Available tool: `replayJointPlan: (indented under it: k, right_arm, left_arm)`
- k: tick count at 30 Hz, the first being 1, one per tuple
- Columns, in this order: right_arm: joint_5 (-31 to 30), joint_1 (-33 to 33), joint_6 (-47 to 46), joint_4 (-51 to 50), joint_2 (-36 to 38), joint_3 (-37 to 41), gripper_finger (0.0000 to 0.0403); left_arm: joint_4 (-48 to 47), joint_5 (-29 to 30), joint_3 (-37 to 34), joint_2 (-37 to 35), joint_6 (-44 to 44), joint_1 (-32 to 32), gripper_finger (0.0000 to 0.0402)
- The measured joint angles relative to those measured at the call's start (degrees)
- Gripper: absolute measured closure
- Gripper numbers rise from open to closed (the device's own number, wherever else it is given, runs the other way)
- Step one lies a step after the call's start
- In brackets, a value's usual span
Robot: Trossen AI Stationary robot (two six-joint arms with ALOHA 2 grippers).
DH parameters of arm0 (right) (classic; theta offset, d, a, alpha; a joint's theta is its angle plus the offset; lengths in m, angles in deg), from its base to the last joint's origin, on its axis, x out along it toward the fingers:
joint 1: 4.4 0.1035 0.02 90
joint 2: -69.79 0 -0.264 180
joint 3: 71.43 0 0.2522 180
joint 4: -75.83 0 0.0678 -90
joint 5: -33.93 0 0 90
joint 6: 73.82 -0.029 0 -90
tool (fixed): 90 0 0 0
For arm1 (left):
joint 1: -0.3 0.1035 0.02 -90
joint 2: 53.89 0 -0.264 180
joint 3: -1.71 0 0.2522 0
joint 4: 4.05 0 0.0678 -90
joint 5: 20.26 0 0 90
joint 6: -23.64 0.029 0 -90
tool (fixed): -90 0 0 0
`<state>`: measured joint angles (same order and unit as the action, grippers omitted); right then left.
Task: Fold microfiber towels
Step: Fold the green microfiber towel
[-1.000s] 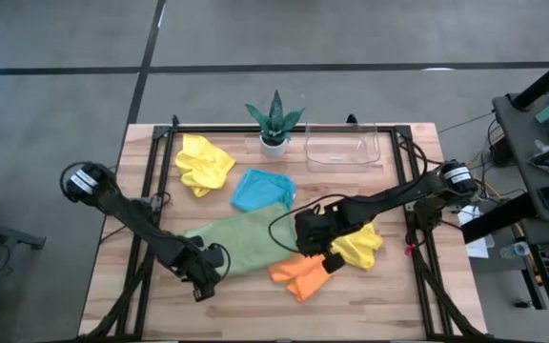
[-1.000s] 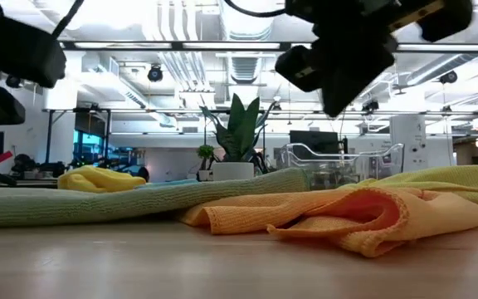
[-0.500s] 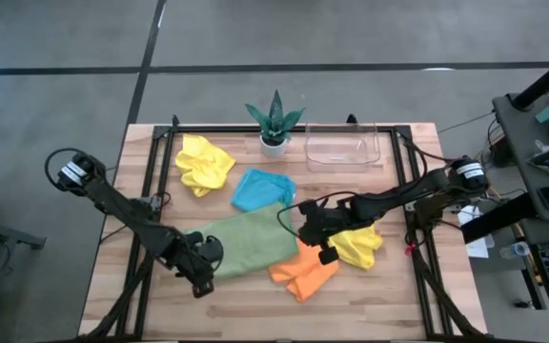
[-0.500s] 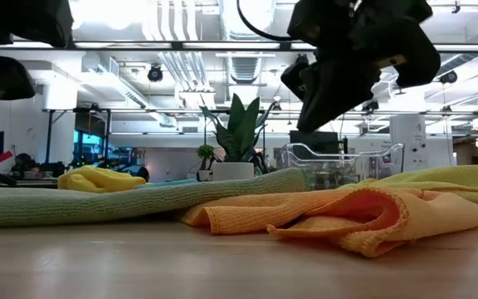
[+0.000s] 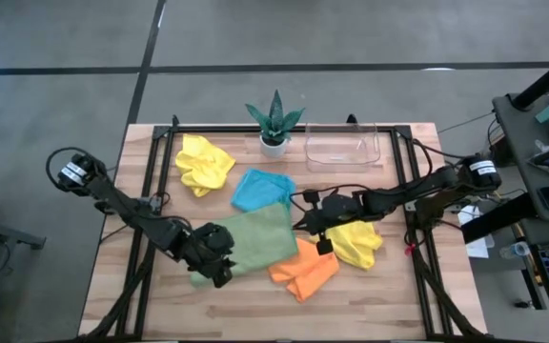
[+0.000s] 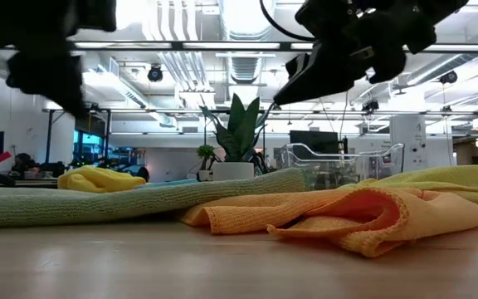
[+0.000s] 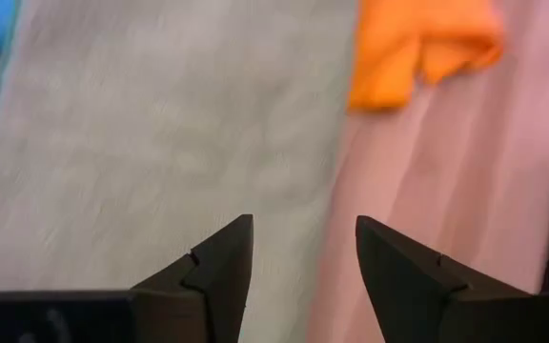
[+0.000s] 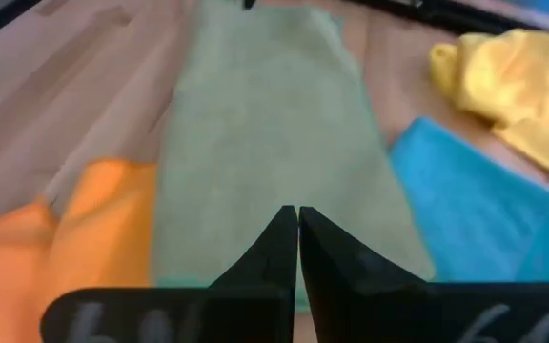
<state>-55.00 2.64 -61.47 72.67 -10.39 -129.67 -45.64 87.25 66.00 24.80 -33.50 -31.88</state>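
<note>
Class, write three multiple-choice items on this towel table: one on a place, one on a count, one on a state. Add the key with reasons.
1. Where is the orange towel?
A. in the tray
B. at the green towel's near right corner
C. under the plant

2. How many yellow towels?
A. one
B. two
C. three

3. The left claw is
A. open over the green towel
B. shut on the blue towel
C. holding the plant

Key: B, the high view shows it there; B, one far left, one right; A, its wrist view shows parted fingers above green cloth.
</note>
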Motion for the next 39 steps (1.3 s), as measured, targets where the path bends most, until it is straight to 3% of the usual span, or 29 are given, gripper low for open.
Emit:
replayJointPlan:
  k: [7,14,19,27,32,39]
  right_arm:
    - [0.27,-1.79,2.16,2.65,-0.42,0.20,0.0394]
    - [0.40,-2.96,2.47,8.83,-0.39,2.28,0.0394]
    - [0.37,-5.41,-11.84,8.43,-0.56,2.68,0.0394]
    - [0.49,-6.45,-32.50,-4.70,-0.72,2.92,0.0387]
    - [0.99,-6.51,-42.26,-8.65,-0.72,3.03,0.0343]
    - [0.97,-6.58,-52.09,-9.46,-0.72,2.99,0.0235]
  left_arm:
    - [7.88,2.77,1.10,1.61,7.76,3.47,0.0231]
    - [13.28,3.02,5.23,9.02,15.04,7.47,0.0231]
    - [12.00,3.18,8.04,14.31,17.73,8.38,0.0231]
    - [9.60,3.10,8.20,14.98,18.89,8.19,0.0231]
    - [5.81,2.53,8.13,14.69,18.59,8.06,0.0231]
    - [4.33,2.48,7.21,14.67,18.59,7.40,0.0231]
